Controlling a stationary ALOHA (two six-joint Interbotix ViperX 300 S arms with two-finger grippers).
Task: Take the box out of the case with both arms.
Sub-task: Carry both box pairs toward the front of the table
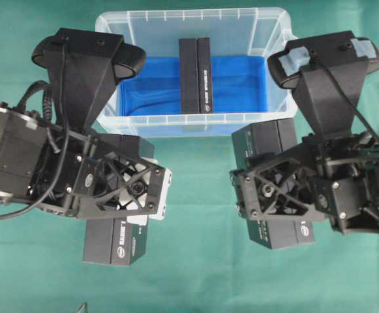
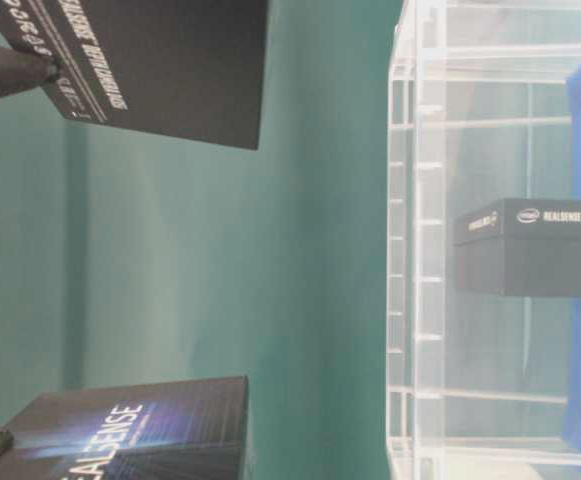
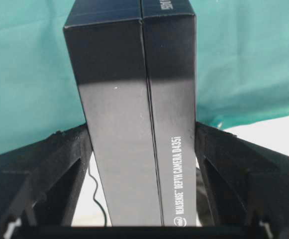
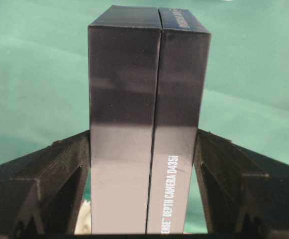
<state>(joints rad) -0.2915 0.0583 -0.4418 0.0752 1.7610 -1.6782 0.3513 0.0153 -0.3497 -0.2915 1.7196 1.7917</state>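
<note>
A: From our wrist cameras we see each set of fingers pressed against a black box: the left gripper clamps the left box on both long sides, and the right gripper holds the right box the same way. The lettering reads "DEPTH CAMERA D435i".

B: Overhead, our own arms cover most of both boxes; only the ends stick out over the green worktop, this side of the case.

A: Farther back, a third box stands on edge inside the case, on the blue sheet.

B: The table-level view alone shows that box through the clear wall, and the two held ones outside it.
</note>
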